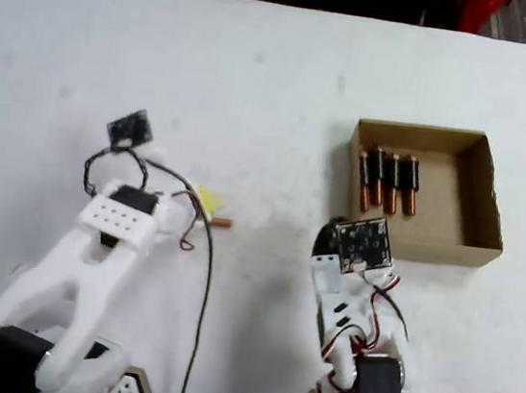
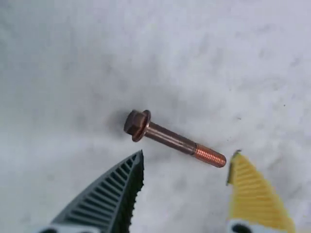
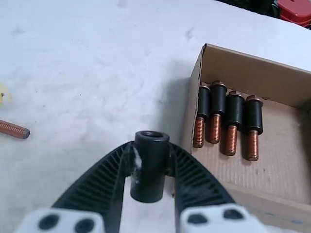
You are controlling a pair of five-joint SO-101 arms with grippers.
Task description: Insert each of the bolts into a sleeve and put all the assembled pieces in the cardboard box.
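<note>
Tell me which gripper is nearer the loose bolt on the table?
Left. The left gripper hovers open at the bolt; the right gripper holds a sleeve beside the cardboard box.

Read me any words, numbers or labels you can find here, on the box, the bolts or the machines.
No text can be read anywhere.
Brown cardboard box: plain walls, no print.
Loose copper-coloured bolt: nothing legible on its head.
Black cylindrical sleeve in the right gripper: unmarked.
Small black circuit board on the arm beside the box: any markings too small to read.
</note>
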